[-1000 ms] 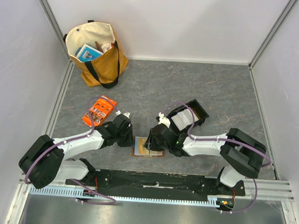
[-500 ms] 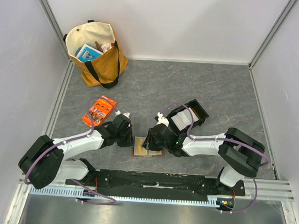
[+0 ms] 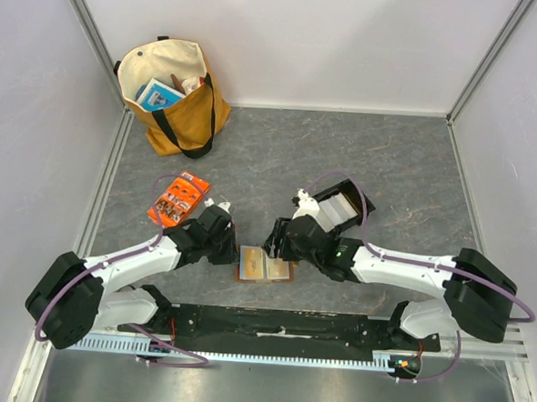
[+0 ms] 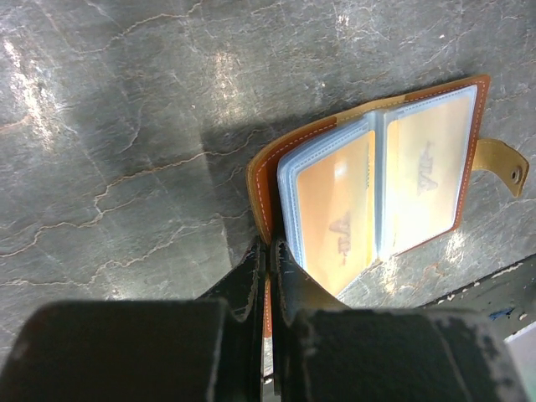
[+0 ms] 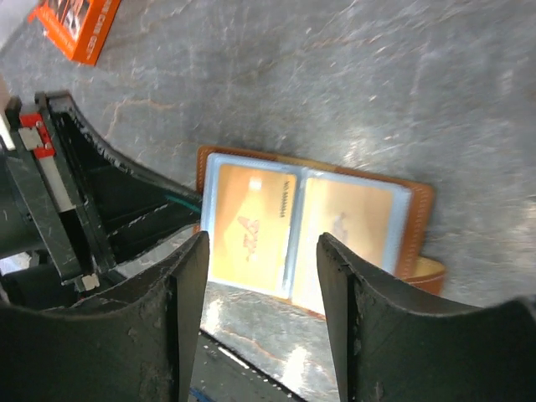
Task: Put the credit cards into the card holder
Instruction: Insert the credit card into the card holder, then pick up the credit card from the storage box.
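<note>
- left gripper (image 4: 270, 251) was closed on the near-left edge of the holder (image 4: 377, 193); the tan cover was pinched between its fingers, as seen in the left wrist view.
- right gripper (image 5: 264, 247) stood open above the holder (image 5: 310, 234), with nothing between its fingers (image 5: 188, 276); whether they touched the holder could not be told.
- from above, the left gripper (image 3: 224, 248) was at the holder's left end and the right gripper (image 3: 275, 242) over its far edge, both arms reaching inward.
- holder (image 3: 264, 267) lay open flat on the table (image 3: 345, 142), near the front edge between the two arms, strap and snap on the right end.
- two facing clear sleeves (image 5: 251, 226) were exposed; a tan card with a printed logo showed in each.
- a stack of pale cards (image 3: 336, 208) sat in a black tray (image 3: 353, 188), just beyond the right gripper.
- orange packet (image 3: 177, 200) lay on the table left of the holder, apart from it.
- tote bag (image 3: 170, 95) stood at the far left corner, with items inside.
</note>
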Available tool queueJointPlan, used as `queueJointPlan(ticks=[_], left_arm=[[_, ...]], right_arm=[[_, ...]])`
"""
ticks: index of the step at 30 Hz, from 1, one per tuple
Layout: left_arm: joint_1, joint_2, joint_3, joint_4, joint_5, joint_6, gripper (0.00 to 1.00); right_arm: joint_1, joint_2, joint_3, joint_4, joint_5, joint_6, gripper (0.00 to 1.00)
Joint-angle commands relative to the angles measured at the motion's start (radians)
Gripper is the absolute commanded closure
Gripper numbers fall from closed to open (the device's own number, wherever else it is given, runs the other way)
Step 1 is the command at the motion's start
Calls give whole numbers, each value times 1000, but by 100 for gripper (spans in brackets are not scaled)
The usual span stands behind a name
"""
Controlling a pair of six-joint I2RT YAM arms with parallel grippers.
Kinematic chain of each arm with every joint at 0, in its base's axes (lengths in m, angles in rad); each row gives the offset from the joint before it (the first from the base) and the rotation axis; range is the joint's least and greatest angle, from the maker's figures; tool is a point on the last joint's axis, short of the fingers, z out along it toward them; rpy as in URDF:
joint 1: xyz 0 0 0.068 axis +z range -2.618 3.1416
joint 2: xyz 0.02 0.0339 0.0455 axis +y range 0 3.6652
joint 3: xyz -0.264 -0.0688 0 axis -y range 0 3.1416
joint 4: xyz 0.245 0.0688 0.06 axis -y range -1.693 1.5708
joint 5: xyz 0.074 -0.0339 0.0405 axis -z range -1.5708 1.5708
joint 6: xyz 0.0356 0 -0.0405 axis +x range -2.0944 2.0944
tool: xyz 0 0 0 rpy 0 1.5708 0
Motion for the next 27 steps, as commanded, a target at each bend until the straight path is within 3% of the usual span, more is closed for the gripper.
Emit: queueJointPlan(ticks=[1,7,11,19,27], left_arm=[[-3,-16,37,-23,11,39,98],[-4,-28,38,-23,22,35,98],[-3,-25,44,-25,27,38,98],[-4,-17,53,-28,33,48,98],[-3,-11,55,-25,34,55,98]], right_arm=[[-51,-106,45,-119,109,-71,36],[-161,-206,104,-286,206,-154,28],[-276,-204,150,-344,183,-246,26],[-558,-59,262,-369,-53,-497,18],[-683,73,309,-348,-149,-682,18]])
